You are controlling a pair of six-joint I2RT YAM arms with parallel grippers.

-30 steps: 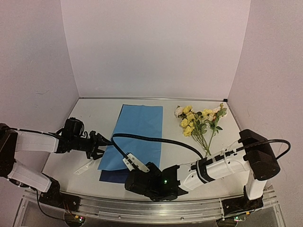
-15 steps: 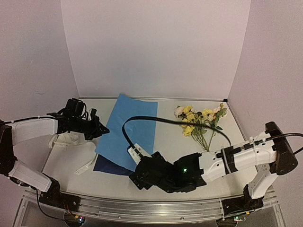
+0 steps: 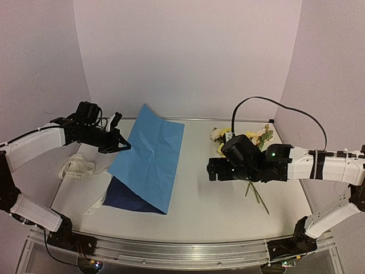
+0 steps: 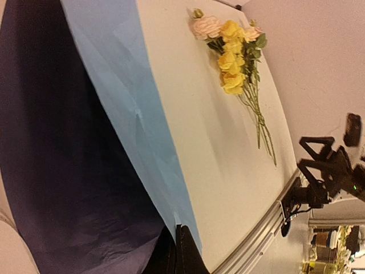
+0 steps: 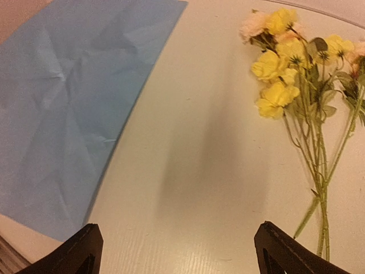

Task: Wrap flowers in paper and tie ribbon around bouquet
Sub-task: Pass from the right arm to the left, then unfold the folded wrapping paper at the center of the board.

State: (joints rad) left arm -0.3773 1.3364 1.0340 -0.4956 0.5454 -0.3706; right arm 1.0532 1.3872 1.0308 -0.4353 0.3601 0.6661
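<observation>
I have the left arm (image 3: 40, 142) reaching in over the far-left part of the desk (image 3: 194, 200), and the left jaws are pinched fully shut on the left edge of the paper (image 3: 151, 154), holding that edge up off the surface. The sheet slopes down from the grip to the desk on its right and near side, light blue face up, with the dark navy underside showing in the shadowed gap at its near-left corner. In the left wrist view the navy face fills the left side and the light blue face of the paper (image 4: 131, 97) runs beside it as a strip, with the closed fingertips meeting on its edge at the bottom of the view. The ribbon (image 3: 77, 167) lies in a loose heap on the desk at the left, below the raised arm and just left of the paper, with one strand trailing toward the near edge. The right arm (image 3: 319, 165) reaches in from the right, and the right jaws stand wide open with nothing between them, hovering over bare desk between the paper and the flowers (image 3: 218, 137). The right wrist view shows both fingertips far apart at the bottom, the paper (image 5: 63, 114) to the left and the flowers (image 5: 285, 74) to the right. The flowers lie flat on the far-right desk, blooms far, stems pointing near, well apart from the paper and unwrapped.
</observation>
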